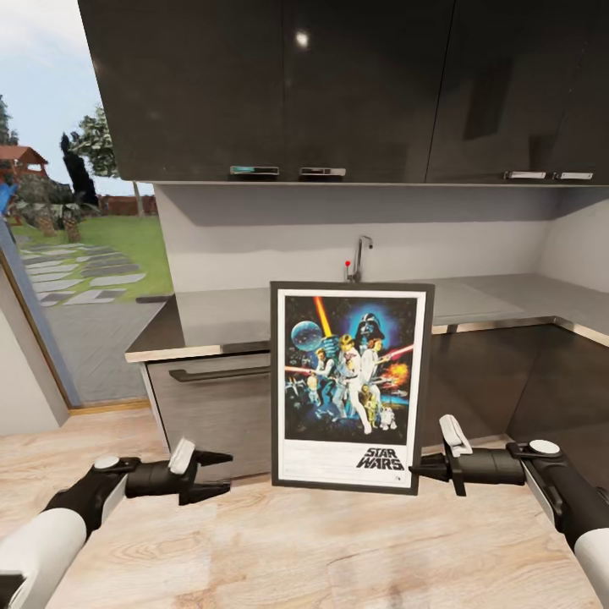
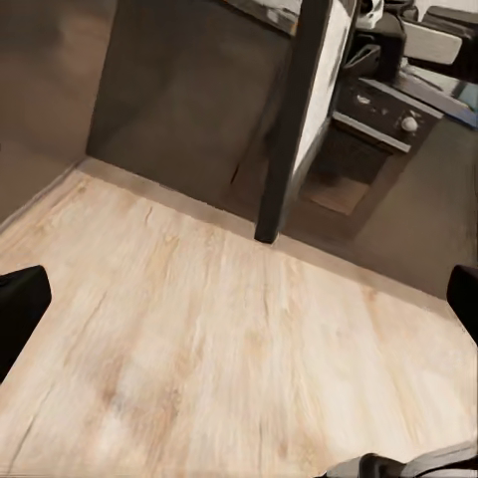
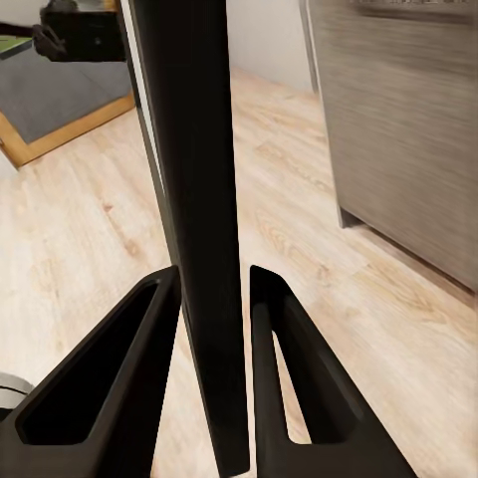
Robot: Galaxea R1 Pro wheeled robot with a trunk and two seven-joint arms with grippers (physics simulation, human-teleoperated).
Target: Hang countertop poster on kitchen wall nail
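Poster (image 1: pixel 350 386) stands upright, its right edge clamped in right hand (image 1: pixel 416 467).

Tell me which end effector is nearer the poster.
Right. The right end effector is at the poster's lower right edge, its fingers straddling the frame. The left end effector sits off the poster's left side, apart from it.

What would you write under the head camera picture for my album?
Right gripper pinches the Star Wars poster by its frame edge, holding it upright before the kitchen countertop.

Poster (image 1: pixel 350 387) stands upright in front of the countertop (image 1: pixel 220 317) — left gripper (image 1: pixel 216 474) well left, right gripper (image 1: pixel 414 468) at its right edge.
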